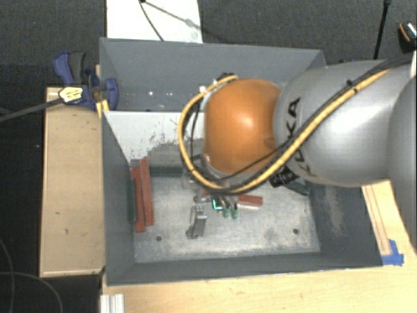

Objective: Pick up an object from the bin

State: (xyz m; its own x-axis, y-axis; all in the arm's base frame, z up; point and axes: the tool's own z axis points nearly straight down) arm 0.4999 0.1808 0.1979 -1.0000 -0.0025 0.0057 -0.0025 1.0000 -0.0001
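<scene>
Where the arm (339,129) hangs, red bars (144,195) lie well left.

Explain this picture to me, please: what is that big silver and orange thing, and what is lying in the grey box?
That is a robot arm, seen by one camera looking down from above and a little to one side. The arm reaches in from the right. The orange dome is a cover on its wrist, with cables looped round it. Below the dome hangs the end effector, the part that grasps, low over the floor of the grey metal bin. I cannot tell whether it holds anything. Long reddish-brown bars lie side by side along the bin's left wall. A small reddish thing lies just right of the end effector, partly hidden under the arm.
</scene>
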